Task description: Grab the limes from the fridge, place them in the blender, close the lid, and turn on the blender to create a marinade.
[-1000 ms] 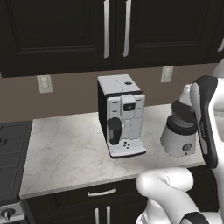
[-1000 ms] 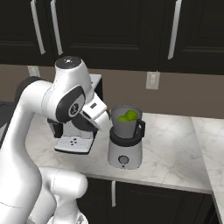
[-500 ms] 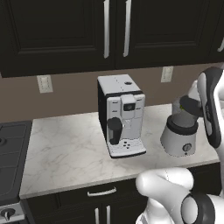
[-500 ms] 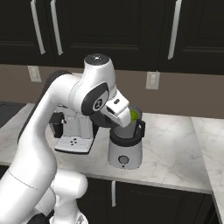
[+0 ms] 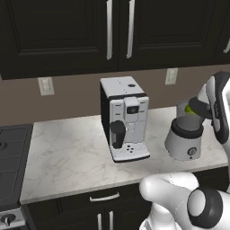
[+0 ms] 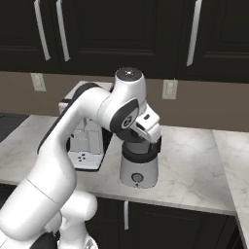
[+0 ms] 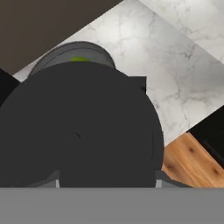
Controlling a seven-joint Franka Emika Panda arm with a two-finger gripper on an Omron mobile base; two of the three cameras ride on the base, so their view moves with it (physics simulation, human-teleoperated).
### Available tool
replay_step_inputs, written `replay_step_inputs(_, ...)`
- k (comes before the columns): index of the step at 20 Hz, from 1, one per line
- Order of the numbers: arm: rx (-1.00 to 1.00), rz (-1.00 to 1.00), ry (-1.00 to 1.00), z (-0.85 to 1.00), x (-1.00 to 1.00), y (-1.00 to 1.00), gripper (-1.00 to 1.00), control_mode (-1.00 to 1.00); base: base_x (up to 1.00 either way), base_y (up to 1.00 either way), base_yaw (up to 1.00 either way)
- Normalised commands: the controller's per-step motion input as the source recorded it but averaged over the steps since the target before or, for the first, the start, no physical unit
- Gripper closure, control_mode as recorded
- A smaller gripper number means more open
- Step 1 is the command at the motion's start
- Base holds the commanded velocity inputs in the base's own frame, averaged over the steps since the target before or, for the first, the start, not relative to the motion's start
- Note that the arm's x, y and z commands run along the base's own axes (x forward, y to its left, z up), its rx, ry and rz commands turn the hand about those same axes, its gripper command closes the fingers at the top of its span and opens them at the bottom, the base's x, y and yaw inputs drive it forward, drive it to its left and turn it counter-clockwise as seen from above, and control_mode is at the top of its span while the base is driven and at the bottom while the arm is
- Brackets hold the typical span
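The lid point(image 7: 83, 127), a flat black disc, sits right in front of the hand camera and hides most of what lies beyond it, which fits a disc carried in the gripper point(image 6: 146, 127) and held flat over the jar so that it can drop onto the rim; the finger tips show at the bottom of the view, set wide apart on either side of the lid's dark middle part, and a grip on the lid is the likely reading. Past the lid's far edge the blender point(image 5: 184, 137) shows its round jar mouth with a sliver of yellow-green inside, the limes point(image 7: 78, 59) already in the jar. That is why the hand hangs above the jar and not beside it: the fruit is in and the closing step is in hand. The blender stands on the marble counter point(image 5: 67, 157) near its front edge and toward its right end, its knob facing the robot, presumably so it can be turned next. The white coffee machine point(image 5: 125, 119) stands just beside it, toward the counter's middle, clear of the arm. Dark cabinets point(image 6: 121, 34) hang above, well apart from the work.
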Motion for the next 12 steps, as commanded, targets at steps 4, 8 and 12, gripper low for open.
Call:
replay_step_inputs(4, 0.00, 0.00, -0.01, -0.02, 0.34, -0.24, 1.00, -1.00, 0.00, 0.00, 0.00)
replay_step_inputs(8, 0.00, 0.03, 0.00, 0.00, 0.37, -0.03, 1.00, -1.00, 0.00, 0.00, 0.00)
replay_step_inputs(12, 0.00, 0.08, 0.00, 0.00, 0.26, 0.00, 1.00, -1.00, 0.00, 0.00, 0.00)
